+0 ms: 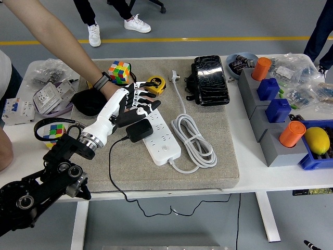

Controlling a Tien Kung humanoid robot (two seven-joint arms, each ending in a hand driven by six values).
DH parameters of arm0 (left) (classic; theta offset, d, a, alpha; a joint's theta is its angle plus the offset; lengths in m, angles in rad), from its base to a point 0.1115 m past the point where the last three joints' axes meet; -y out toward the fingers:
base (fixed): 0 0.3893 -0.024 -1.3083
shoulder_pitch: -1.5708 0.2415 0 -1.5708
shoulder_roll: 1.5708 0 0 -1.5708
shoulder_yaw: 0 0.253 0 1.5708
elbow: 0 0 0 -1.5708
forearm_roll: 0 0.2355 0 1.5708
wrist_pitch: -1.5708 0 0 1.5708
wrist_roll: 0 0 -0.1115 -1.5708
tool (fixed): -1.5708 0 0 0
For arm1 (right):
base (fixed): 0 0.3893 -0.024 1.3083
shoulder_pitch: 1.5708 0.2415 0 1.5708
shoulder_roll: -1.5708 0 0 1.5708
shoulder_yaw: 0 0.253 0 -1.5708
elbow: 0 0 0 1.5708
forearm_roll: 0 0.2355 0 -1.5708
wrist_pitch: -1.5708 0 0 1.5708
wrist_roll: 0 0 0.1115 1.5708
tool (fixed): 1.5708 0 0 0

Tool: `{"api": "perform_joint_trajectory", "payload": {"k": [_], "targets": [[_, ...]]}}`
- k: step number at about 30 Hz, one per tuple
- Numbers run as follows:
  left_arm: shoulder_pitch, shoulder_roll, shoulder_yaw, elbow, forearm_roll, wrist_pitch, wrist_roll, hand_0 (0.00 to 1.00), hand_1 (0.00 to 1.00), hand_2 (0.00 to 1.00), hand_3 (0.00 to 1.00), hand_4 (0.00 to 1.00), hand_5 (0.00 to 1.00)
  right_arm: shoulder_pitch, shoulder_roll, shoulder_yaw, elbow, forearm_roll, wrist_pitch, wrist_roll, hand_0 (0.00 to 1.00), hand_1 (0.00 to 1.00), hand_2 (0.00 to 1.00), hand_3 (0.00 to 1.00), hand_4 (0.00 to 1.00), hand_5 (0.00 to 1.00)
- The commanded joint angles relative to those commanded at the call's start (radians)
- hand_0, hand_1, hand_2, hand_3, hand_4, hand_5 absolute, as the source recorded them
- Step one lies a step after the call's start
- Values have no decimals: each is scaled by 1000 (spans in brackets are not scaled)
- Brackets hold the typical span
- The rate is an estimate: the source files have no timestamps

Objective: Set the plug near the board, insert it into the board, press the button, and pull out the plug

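My left hand (136, 101) hovers over the far end of the board (157, 133), fingers spread and holding nothing, placed to reach the button. The plug (138, 129) sits seated in the board's left edge, cable trailing down.

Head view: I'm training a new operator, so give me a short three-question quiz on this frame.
1. True or false: the black plug sits in the white board.
2. Which robot hand is over the board's far end? A) left hand B) right hand
3. Fill in: the board's white cable lies ____ on the mat.

Key: 1 true; 2 A; 3 coiled.
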Motion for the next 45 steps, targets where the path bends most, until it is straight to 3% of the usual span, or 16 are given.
{"api": "perform_joint_trajectory", "payload": {"k": [1, 2, 7, 8, 13, 14, 19, 20, 34, 45], "targets": [[0, 0, -4, -5, 20, -8, 19, 225, 302, 473, 782, 918, 484, 0, 0, 0, 0, 0, 0, 0, 568, 640, 609, 537, 921, 480], [1, 0, -9, -13, 48, -21, 47, 101, 86, 233, 836, 900, 364, 0, 0, 1, 1, -1, 1, -1, 568, 640, 610, 538, 921, 479], [-5, 3, -31, -74, 197, -125, 200, 101, 86, 233, 836, 900, 364, -1, -2, 4, 1, -2, 2, -3, 568, 640, 610, 538, 921, 479], [-8, 4, -35, -89, 226, -156, 240, 72, 46, 160, 851, 810, 197, -2, -1, 6, 1, -2, 2, -3, 568, 641, 610, 538, 921, 479], [-19, 6, -45, -133, 292, -291, 417, 72, 46, 160, 851, 810, 197, -6, -1, 11, 1, -3, 3, -6, 568, 641, 610, 538, 921, 479], [-23, 6, -44, -137, 301, -317, 451, 68, 58, 151, 867, 662, 2, -7, 0, 12, 1, -3, 3, -6, 568, 641, 610, 538, 921, 480], [-35, 6, -25, -140, 315, -417, 559, 68, 58, 151, 867, 662, 2, -11, 2, 15, 1, -3, 4, -6, 568, 641, 610, 538, 921, 480], [-37, 5, -20, -140, 322, -426, 573, 69, 63, 147, 863, 767, 2, -11, 2, 16, 1, -3, 3, -6, 569, 641, 610, 540, 921, 480], [-58, 7, 57, -119, 326, -461, 617, 64, 67, 150, 853, 772, 2, -16, 8, 27, -1, 0, 0, -2, 570, 641, 610, 541, 921, 479], [-70, 1, 92, -85, 315, -457, 613, 65, 69, 152, 849, 772, 2, -18, 12, 34, 0, -4, 0, -1, 570, 641, 610, 540, 922, 479]]}}
